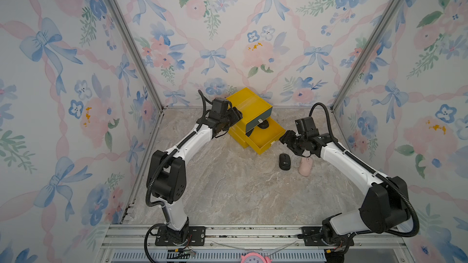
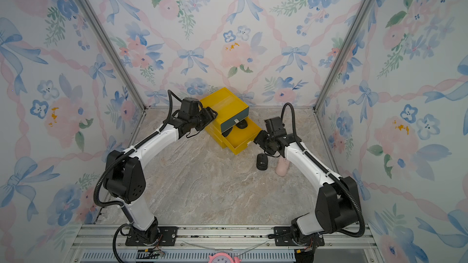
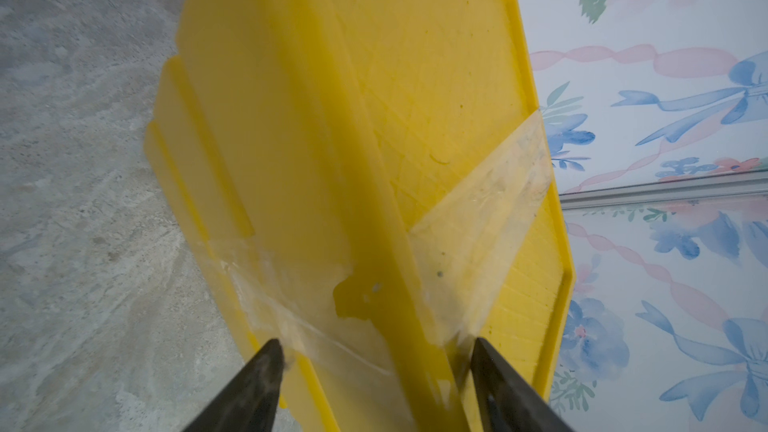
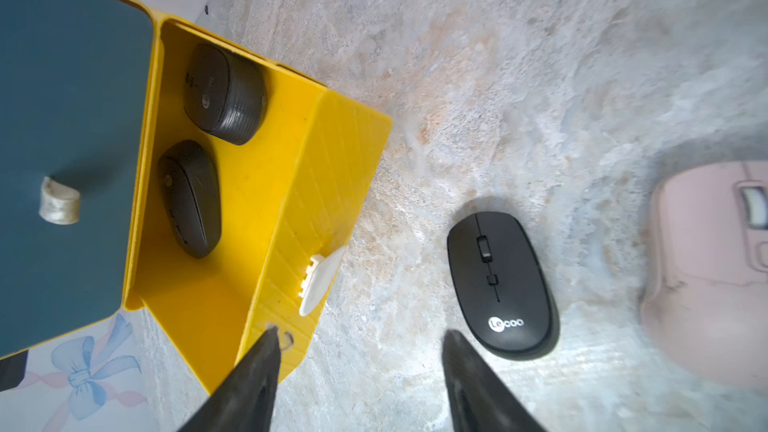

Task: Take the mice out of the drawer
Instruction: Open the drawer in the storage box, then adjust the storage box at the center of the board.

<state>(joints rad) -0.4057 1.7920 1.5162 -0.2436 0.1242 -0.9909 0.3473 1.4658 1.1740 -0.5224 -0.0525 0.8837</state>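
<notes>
Right gripper (image 4: 360,331), arm stretched forward, hovered half-open and empty between drawer (image 4: 291,201) and black mouse (image 4: 500,284); left gripper (image 3: 376,340) straddled a corner of the cabinet (image 3: 415,76), grip unclear.

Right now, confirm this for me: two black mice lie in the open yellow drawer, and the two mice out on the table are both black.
Wrong in one point: on the table, only one is a black mouse; the other is a pink mouse, as the right wrist view shows. Two black mice do lie in the open yellow drawer.
</notes>
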